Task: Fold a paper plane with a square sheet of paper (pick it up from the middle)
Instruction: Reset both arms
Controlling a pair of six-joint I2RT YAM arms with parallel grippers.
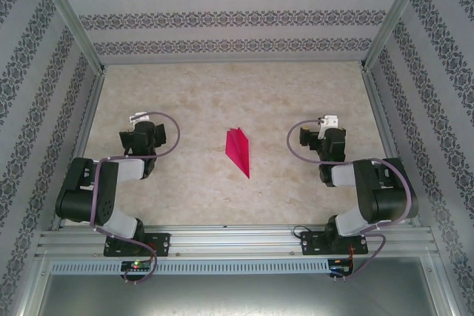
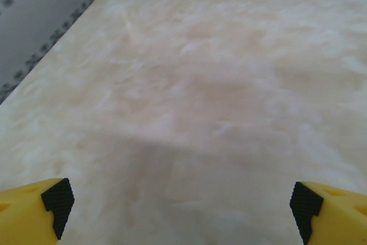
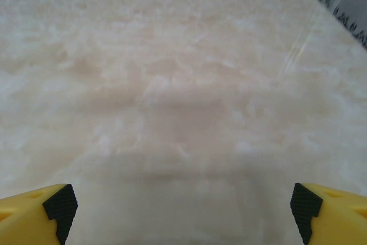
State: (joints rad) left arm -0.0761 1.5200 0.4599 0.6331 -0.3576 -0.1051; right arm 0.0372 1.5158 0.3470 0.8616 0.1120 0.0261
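Where the matte worktop (image 1: 192, 94) spreads in mottled, stone-like beige, the paper plane (image 1: 238, 151) lies flat at the centre of the top view. It is a slim magenta dart with a lengthwise fold, its sharp tip pointing to the lower right. The left pincer (image 1: 138, 118) sits at centre left and the right pincer (image 1: 328, 120) at centre right. Both are well apart from the plane, spread wide and holding nothing. Each wrist view shows blocky yellow fingers (image 2: 26, 213) with black ribbed pads (image 3: 60, 205) in the bottom corners, over bare worktop.
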